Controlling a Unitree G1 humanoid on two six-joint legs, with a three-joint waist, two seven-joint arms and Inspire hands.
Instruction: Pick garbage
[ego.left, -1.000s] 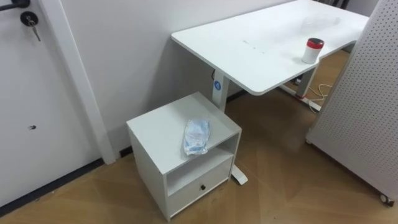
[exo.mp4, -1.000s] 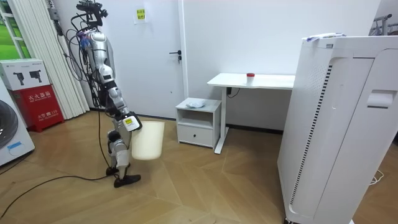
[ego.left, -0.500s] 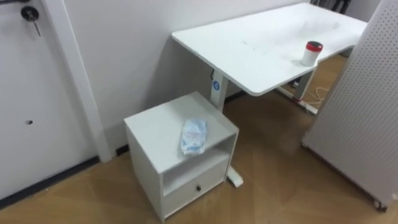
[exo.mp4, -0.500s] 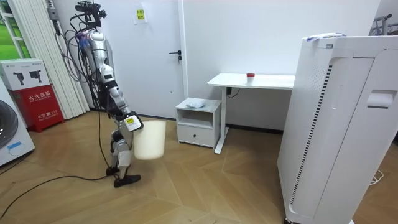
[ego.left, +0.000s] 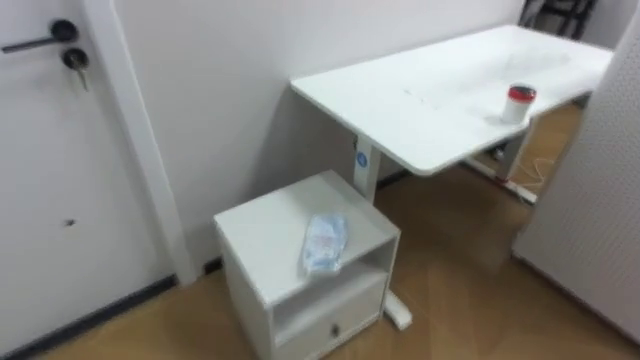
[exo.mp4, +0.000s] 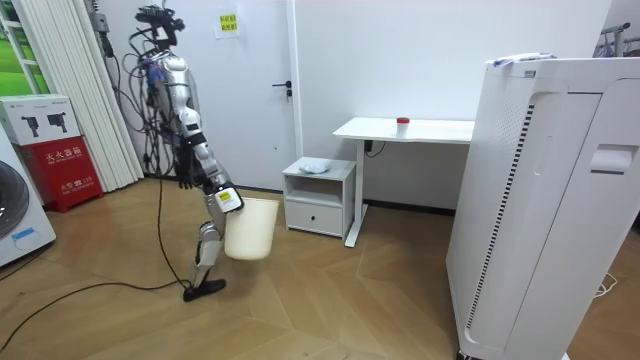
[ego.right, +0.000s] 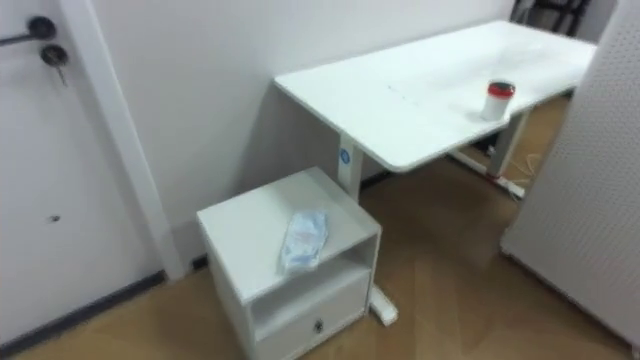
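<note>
A crumpled blue-and-white wrapper (ego.left: 325, 243) lies on top of a small white cabinet (ego.left: 270, 225) beside the desk. In the room view I stand on the wood floor a few steps to the left of that cabinet (exo.mp4: 320, 190), facing it. My right hand (exo.mp4: 228, 198) hangs low at my side, shut on the rim of a cream waste bin (exo.mp4: 250, 228) that dangles in front of my legs. A small white can with a red cap (ego.left: 518, 102) stands on the white desk (ego.left: 440, 100).
A white door (ego.left: 50, 170) with a dark handle is to the left of the cabinet. A tall white perforated unit (exo.mp4: 540, 200) stands on the right. Bare wood floor (exo.mp4: 330, 290) lies between me and the cabinet. A red-and-white box (exo.mp4: 55, 145) is at the far left.
I have stepped closer to the cabinet; the bin has swung with me toward the room view's right. The eye view has shifted with my walk.
</note>
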